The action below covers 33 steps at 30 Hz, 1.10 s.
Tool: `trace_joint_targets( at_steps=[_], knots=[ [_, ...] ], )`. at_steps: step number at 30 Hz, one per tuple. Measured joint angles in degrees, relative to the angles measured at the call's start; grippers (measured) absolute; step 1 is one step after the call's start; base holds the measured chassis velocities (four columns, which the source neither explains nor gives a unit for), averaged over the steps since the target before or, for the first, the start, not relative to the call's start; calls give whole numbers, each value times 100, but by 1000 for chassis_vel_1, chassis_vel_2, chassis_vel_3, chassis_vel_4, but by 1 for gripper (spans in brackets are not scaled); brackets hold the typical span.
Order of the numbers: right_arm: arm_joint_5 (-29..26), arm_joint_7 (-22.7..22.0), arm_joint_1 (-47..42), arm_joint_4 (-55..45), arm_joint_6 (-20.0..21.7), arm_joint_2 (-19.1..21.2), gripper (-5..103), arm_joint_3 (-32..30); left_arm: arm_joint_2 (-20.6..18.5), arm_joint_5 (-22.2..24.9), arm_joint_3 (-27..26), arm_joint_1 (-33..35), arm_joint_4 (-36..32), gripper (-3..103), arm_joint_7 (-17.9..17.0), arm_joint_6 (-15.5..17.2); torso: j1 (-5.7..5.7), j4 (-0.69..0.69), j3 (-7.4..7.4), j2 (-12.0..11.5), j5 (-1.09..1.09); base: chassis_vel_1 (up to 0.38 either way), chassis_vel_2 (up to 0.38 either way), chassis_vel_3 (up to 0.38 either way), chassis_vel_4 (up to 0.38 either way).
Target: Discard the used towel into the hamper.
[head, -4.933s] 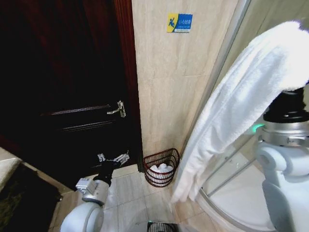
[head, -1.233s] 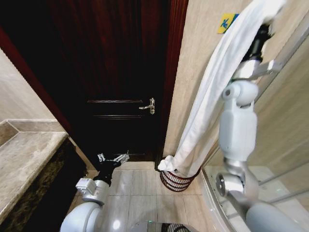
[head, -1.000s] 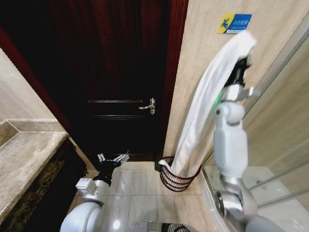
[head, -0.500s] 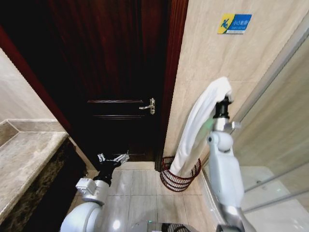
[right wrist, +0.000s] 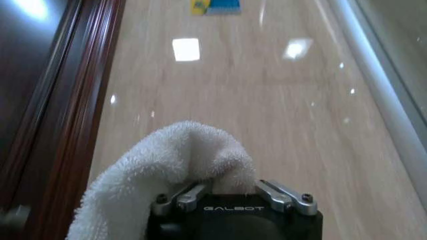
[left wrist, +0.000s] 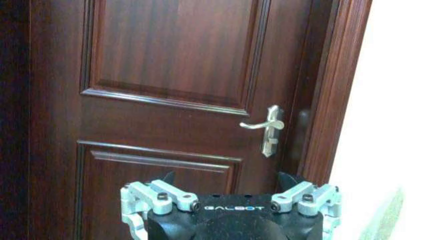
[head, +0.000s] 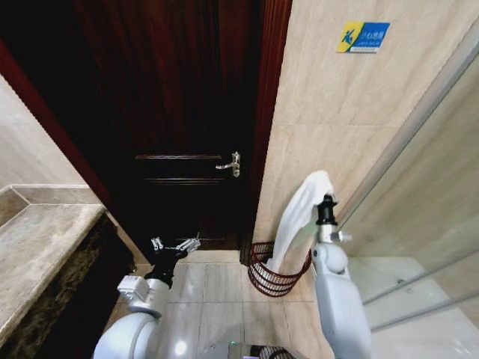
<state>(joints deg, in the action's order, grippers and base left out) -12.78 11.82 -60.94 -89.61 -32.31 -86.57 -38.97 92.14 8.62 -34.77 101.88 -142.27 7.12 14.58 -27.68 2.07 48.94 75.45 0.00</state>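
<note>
Dark door (head: 187, 112) fills the left, beige tiled wall (head: 329, 112) to its right, with the hamper (head: 278, 271) on the floor at the wall's foot beside the door frame. White towel (head: 299, 217) hangs from the right tool (head: 323, 200), which is clamped on its top fold, lower end dropping into the hamper. Left tool (head: 176, 244) is low near the door, fingers spread, holding nothing.

right gripper (head: 322, 196) has dropped from beside the blue wall sign (head: 363, 36) to just above the hamper (head: 278, 271); towel (head: 298, 218) now feeding into it
</note>
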Motion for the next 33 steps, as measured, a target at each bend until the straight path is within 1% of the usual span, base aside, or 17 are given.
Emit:
trace_joint_targets(
  at_steps=[1, 2, 5, 10, 13, 15, 18, 19, 23, 24, 26, 29, 33],
  knots=[
    [71, 50, -40, 158, -120, -35, 7, -14, 0, 0, 0, 0, 0, 100, 0, 0, 0, 0, 0, 0, 0, 0, 0, 0, 0],
    [71, 50, -40, 158, -120, -35, 7, -14, 0, 0, 0, 0, 0, 100, 0, 0, 0, 0, 0, 0, 0, 0, 0, 0, 0],
    [180, 152, -142, 589, -393, -116, 7, -40, 0, 0, 0, 0, 0, 100, 0, 0, 0, 0, 0, 0, 0, 0, 0, 0, 0],
    [205, 223, -162, 921, -537, -140, 7, -56, 0, 0, 0, 0, 0, 100, 0, 0, 0, 0, 0, 0, 0, 0, 0, 0, 0],
    [221, 322, -143, 1424, -727, -144, 7, -90, 0, 0, 0, 0, 0, 100, 0, 0, -1, 0, 0, 0, 0, 0, 0, 0, 0],
    [221, 339, -135, 1517, -760, -144, 7, -94, 0, 0, 0, 0, 0, 100, 0, 0, 0, 0, 0, 0, 1, 0, 0, 0, 0],
    [220, 468, -19, 2205, -1040, -133, 7, -142, 0, 0, 0, 0, 0, 100, 0, 0, 0, 0, 0, 0, 0, 0, 0, 0, 0],
    [220, 468, -19, 2205, -1040, -133, 7, -142, 0, 0, 0, 0, 0, 100, 0, 0, 0, 0, 0, 0, 0, 0, 0, 0, 0],
    [219, 560, 156, 3080, -1378, -97, 7, -184, 0, 0, 0, 0, 0, 100, 0, 0, -1, 0, 0, 0, 0, 0, 0, 0, 0],
    [219, 560, 156, 3080, -1378, -97, 7, -184, 0, 0, 0, 0, 0, 100, 0, 0, -1, 0, 0, 0, 0, 0, 0, 0, 0],
    [217, 573, 261, 3600, -1482, -68, 7, -193, 0, 0, 0, 0, 0, 100, 0, 0, -1, 0, 0, -1, 1, 0, 0, 0, 0],
    [185, 575, 274, 3820, -1482, -53, 7, -177, 0, 0, 0, 0, 0, 100, 0, 0, -1, -1, 1, -1, 1, 0, 0, 0, 0],
    [153, 630, 262, 3947, -1364, -52, 7, -162, 0, 0, 0, 0, 0, 100, 0, 0, -1, 1, 0, -1, 1, 0, 0, 0, 0]
  ],
)
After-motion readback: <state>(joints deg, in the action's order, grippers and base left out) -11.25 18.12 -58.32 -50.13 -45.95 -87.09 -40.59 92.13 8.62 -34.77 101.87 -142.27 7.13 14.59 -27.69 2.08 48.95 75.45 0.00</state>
